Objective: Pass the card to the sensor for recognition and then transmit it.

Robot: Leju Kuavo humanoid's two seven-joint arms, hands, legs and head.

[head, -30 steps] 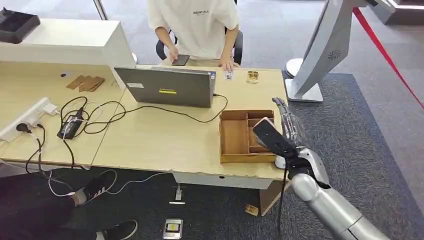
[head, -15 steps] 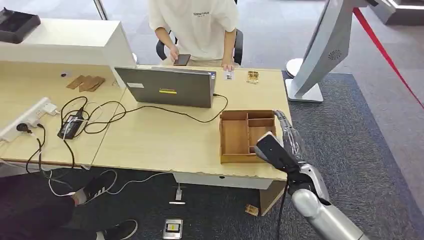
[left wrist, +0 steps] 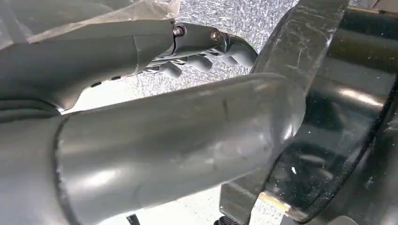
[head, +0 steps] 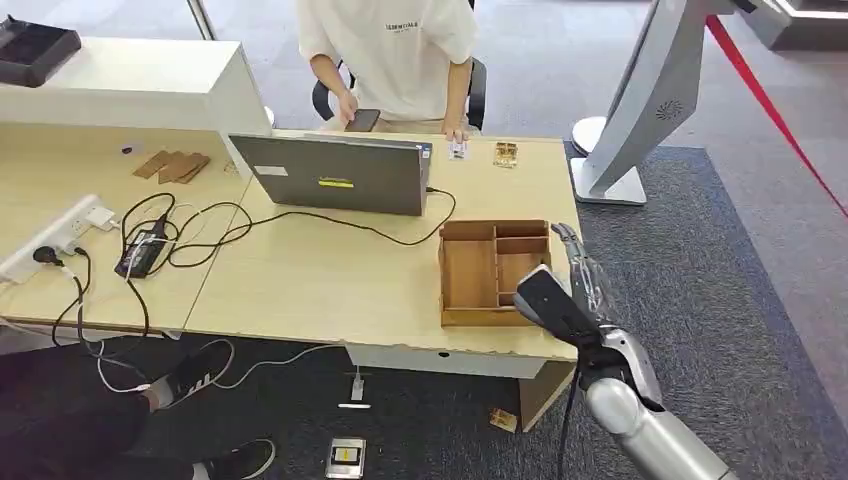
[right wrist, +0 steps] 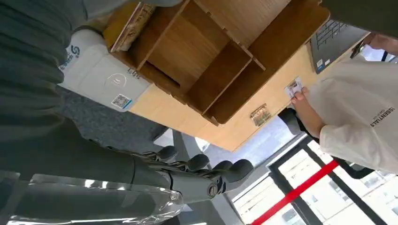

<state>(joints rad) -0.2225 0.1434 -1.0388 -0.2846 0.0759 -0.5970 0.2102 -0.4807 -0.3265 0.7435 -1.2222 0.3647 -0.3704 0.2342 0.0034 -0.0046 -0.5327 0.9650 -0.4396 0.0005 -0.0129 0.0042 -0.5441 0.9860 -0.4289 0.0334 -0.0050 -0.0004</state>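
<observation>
Card [head: 457, 150] lay flat on the far edge of the desk [head: 330, 280], small and pale with print too fine to read, under the fingertips of a person [head: 390, 50] in a white T-shirt seated behind the desk. In the right wrist view the card [right wrist: 294, 87] showed as a light rectangle with a small dark patch, touching that person's hand. Just beside it on the desk sat a small brass-coloured object [head: 505, 154].

The right hand [head: 580, 265] hung at the desk's near right corner, beside the wooden tray [head: 470, 318], its fingers stretched out straight and holding nothing; the right wrist view showed the fingers [right wrist: 197, 164] extended together in the air. A white sensor pad [right wrist: 101, 75] with a printed ring and a QR label lay against the tray's side. The left hand [left wrist: 141, 51] appeared close up, with its fingers [left wrist: 202, 61] stretched out open; whether it held anything could not be told.

The desk was light wood, carrying a grey laptop [head: 335, 175], a black cable [head: 240, 225], a white power strip [head: 50, 235] and the divided tray. The floor was dark grey carpet [head: 720, 290], with a white stand [head: 650, 100] and a red barrier strap [head: 770, 110] off to the right.
</observation>
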